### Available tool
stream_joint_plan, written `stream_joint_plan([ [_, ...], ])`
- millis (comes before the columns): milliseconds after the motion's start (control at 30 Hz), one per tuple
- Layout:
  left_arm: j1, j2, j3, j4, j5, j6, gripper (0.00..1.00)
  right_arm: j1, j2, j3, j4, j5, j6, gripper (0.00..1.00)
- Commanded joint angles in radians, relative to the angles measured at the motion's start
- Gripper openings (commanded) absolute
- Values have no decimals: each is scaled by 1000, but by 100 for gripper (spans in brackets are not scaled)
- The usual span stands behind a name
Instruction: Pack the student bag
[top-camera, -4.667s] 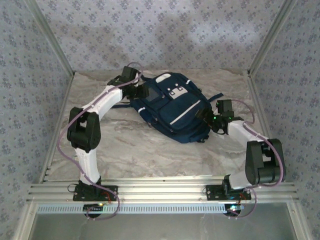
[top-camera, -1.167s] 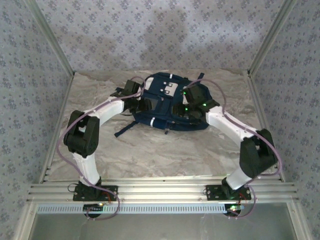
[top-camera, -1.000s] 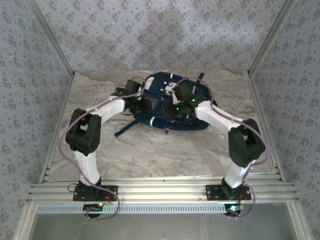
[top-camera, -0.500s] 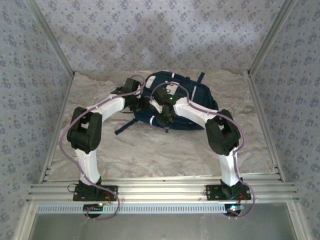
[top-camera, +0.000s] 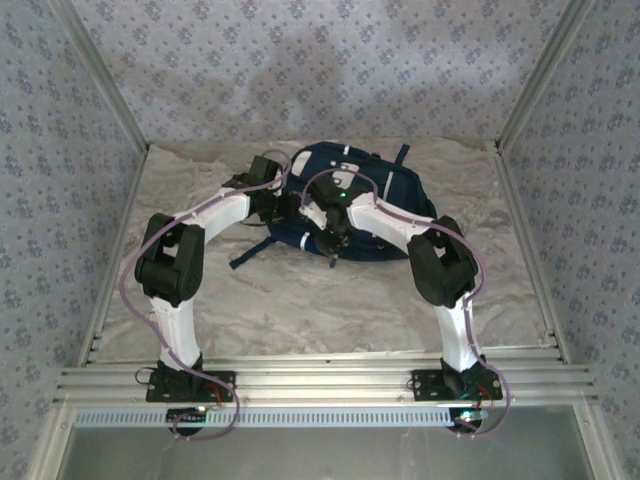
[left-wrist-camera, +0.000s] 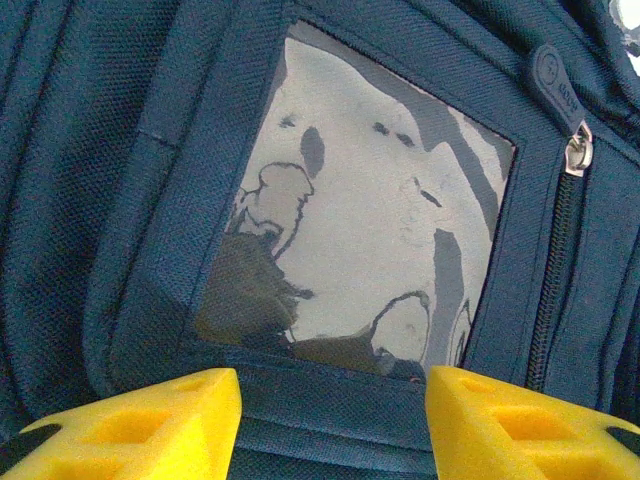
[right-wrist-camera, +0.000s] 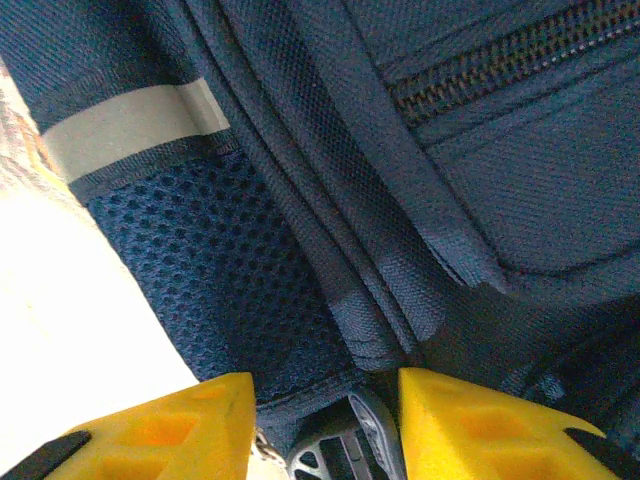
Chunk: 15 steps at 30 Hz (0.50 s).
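The navy-blue student bag lies flat at the back middle of the table, its front up. My left gripper is at the bag's left side; in the left wrist view it stands open, its yellow fingers spread over the fabric just below the grey square patch. A zipper pull hangs at the upper right. My right gripper reaches across to the bag's near edge. It is open, straddling the mesh edge and a black buckle. A white stripe shows beside it.
A dark strap trails from the bag toward the near left. The marbled tabletop is bare in front of the bag. Patterned walls and metal frame posts close in the back and both sides.
The bag has been turned and shifted toward the back. My right arm has swung from the bag's right side across to its near left edge. The left gripper stays by the grey patch.
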<state>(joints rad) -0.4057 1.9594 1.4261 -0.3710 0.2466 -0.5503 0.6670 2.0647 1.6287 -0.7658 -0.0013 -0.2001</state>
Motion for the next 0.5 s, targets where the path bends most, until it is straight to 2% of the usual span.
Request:
stream_joint_plan([
  [0, 18, 50, -2, -57, -31, 6, 53, -28, 9, -64, -52, -252, 31, 40],
  [167, 19, 50, 9, -63, -30, 7, 53, -85, -74, -111, -29, -464, 71, 33],
  [333, 21, 46, 8, -65, -40, 10, 53, -122, -201, -189, -48, -670, 79, 32],
  [400, 22, 45, 8, -63, -40, 10, 53, -126, -243, -224, -47, -710, 89, 32],
  [467, 22, 45, 8, -63, -41, 10, 53, -130, -280, -264, -15, -685, 114, 33],
])
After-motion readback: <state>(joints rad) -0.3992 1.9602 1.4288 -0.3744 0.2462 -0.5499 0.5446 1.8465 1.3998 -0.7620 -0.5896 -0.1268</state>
